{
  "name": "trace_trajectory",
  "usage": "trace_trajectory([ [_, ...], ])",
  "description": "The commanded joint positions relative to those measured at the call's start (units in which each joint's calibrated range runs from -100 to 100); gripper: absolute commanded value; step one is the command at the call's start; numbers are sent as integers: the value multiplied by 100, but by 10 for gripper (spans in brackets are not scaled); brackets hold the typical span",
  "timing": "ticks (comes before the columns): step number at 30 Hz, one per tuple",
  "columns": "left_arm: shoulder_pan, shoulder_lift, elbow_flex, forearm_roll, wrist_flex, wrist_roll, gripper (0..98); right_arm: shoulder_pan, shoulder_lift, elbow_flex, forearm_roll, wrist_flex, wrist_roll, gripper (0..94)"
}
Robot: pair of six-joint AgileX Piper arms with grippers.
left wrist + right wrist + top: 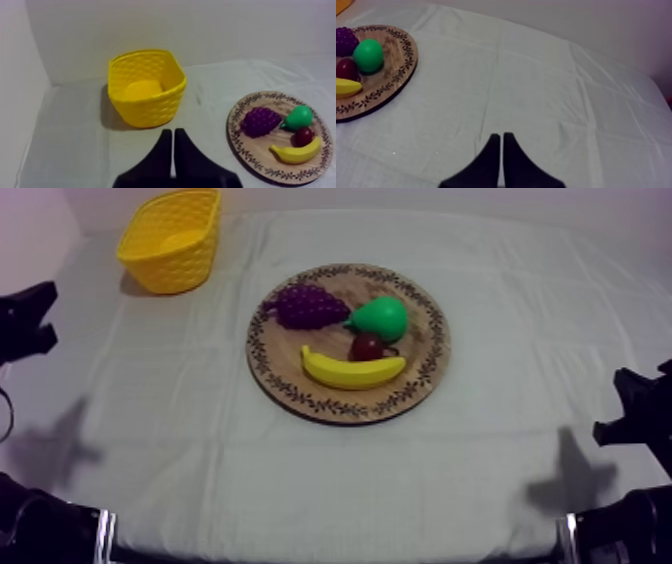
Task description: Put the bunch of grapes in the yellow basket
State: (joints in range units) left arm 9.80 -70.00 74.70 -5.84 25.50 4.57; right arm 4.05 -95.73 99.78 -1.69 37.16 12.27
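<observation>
A purple bunch of grapes (307, 306) lies on the far left part of the round wooden board (425, 373) in the middle of the table. The yellow basket (172, 238) stands at the back left and holds nothing. My left gripper (173, 134) is shut into a narrow wedge, pointing at the cloth in front of the basket (145, 88), with the grapes (260, 121) off to its side on the board (235, 131). My right gripper (501, 137) is also shut, over bare cloth well away from the board (393, 80) and grapes (344, 40).
On the board with the grapes lie a green pear (380, 318), a small red fruit (367, 346) and a banana (352, 371). Both arms are at the table's left (25, 320) and right (640, 413) edges. Cloth spreads wide around the board.
</observation>
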Motion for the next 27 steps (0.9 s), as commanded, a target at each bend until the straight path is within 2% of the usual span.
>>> trace_trajectory([
  [1,93,579,-455,-10,-5,-2,0,1,-2,-1,1,2,1,5],
  [16,508,2101,-1986,0,87,-43,0,1,-2,-1,1,2,1,5],
  [27,1017,3336,-4036,61,1859,-695,0,1,-2,-1,1,2,1,5],
])
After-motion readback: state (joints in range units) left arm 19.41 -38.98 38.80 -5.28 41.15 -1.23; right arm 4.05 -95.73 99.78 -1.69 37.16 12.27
